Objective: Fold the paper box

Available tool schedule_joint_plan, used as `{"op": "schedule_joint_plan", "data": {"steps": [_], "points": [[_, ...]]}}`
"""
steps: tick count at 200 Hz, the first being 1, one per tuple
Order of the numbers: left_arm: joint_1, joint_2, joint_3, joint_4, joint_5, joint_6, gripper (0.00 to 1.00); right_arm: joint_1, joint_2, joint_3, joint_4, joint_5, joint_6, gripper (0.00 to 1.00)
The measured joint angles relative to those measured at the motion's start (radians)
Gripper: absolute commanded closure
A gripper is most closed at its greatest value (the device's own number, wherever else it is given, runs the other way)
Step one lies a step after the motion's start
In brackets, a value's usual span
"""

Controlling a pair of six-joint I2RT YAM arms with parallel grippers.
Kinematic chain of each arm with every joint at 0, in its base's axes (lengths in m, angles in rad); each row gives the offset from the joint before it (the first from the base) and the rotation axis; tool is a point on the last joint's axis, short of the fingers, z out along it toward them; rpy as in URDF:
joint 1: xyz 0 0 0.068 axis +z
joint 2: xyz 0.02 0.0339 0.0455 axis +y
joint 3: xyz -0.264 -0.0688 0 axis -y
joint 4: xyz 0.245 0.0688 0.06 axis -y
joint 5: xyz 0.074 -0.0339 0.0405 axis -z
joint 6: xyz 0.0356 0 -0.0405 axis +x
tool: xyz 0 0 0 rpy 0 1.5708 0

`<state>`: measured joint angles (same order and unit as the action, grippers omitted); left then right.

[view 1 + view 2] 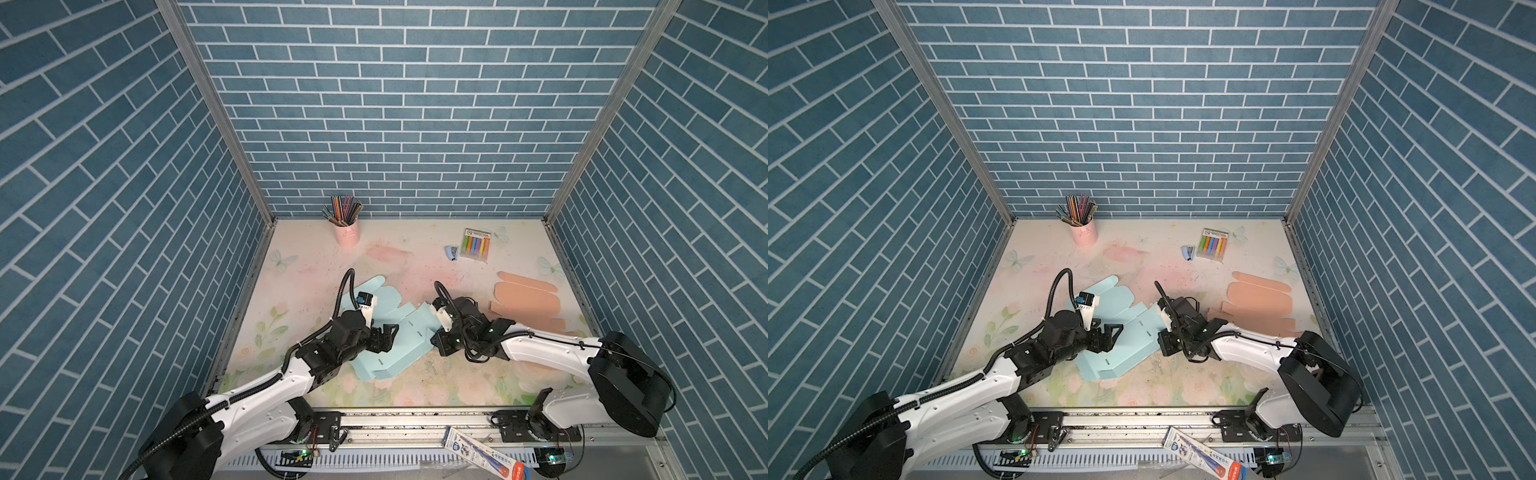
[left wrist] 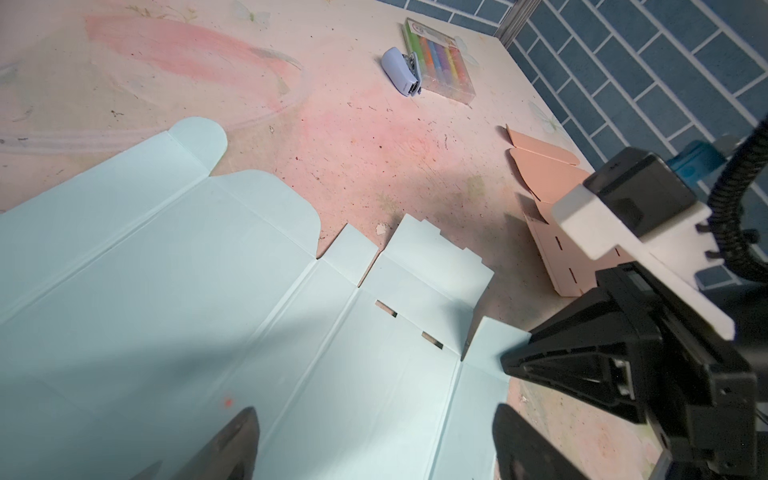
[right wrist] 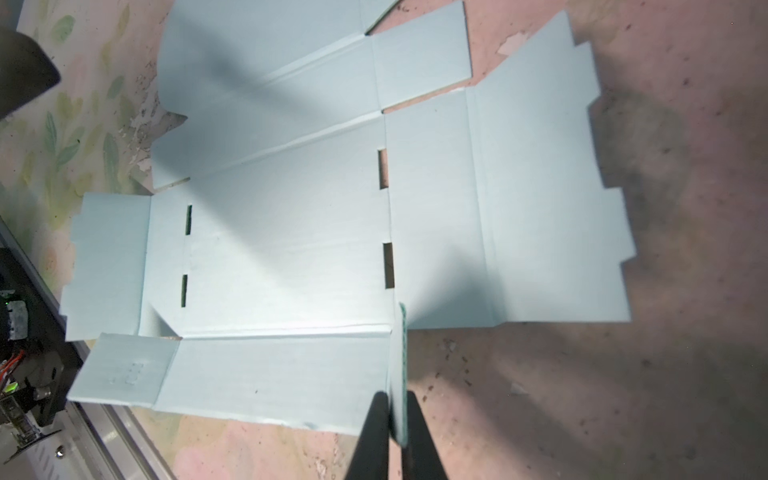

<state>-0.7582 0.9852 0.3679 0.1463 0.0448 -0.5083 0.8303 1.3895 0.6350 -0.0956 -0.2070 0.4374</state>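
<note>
You have two arms on the floral-print table (image 1: 316, 270) and one pale blue flat cardboard box blank (image 1: 405, 338). There is also one peach cardboard blank (image 1: 525, 297), one pink cup of pencils (image 1: 347, 235), one clear pack of coloured markers (image 1: 477, 245) and one small lilac stapler (image 1: 452, 252).

The blue blank lies unfolded at the lower centre of both top views, between the two grippers. Its long axis runs diagonally, with the lid end and its rounded tabs towards the upper left and the front strip towards the lower right. The card is clean and creased along its fold lines. The middle panel has four narrow slots, and a notched side flap sits at each end.

Your right gripper (image 3: 397, 399) is pinched nearly closed on a small corner flap (image 3: 398, 353), which stands upright between the fingers. Your left gripper (image 2: 374, 419) is spread wide over the blank's near-left part. It does not touch the card.
</note>
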Motion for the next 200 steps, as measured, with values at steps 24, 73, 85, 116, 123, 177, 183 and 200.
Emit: {"op": "schedule_joint_plan", "data": {"steps": [24,73,85,116,123,177,183,200], "points": [[0.0,-0.005,-0.001,-0.002,-0.002,0.0,0.12,-0.075,0.027,0.047,-0.007,-0.026,-0.048,0.88],[0.0,-0.032,-0.01,-0.021,-0.023,0.0,0.12,-0.167,0.151,0.163,0.0,-0.061,-0.106,0.7],[0.0,-0.032,-0.013,-0.021,-0.025,0.0,0.12,-0.171,0.146,0.158,-0.003,-0.071,-0.105,0.59],[0.001,-0.032,-0.026,-0.022,-0.026,0.002,0.12,-0.163,0.003,0.06,0.018,-0.083,-0.041,0.36],[0.003,-0.031,-0.026,-0.022,-0.026,0.004,0.12,-0.158,-0.051,0.029,0.017,-0.085,-0.025,0.34],[0.098,0.016,-0.023,-0.063,0.001,0.037,0.12,-0.049,-0.296,-0.149,0.083,-0.099,0.154,0.3],[0.111,0.021,-0.023,-0.076,0.0,0.037,0.12,-0.036,-0.296,-0.165,0.098,-0.104,0.176,0.3],[0.138,0.025,-0.023,-0.107,-0.001,0.034,0.12,-0.008,-0.291,-0.211,0.139,-0.12,0.231,0.28]]}}
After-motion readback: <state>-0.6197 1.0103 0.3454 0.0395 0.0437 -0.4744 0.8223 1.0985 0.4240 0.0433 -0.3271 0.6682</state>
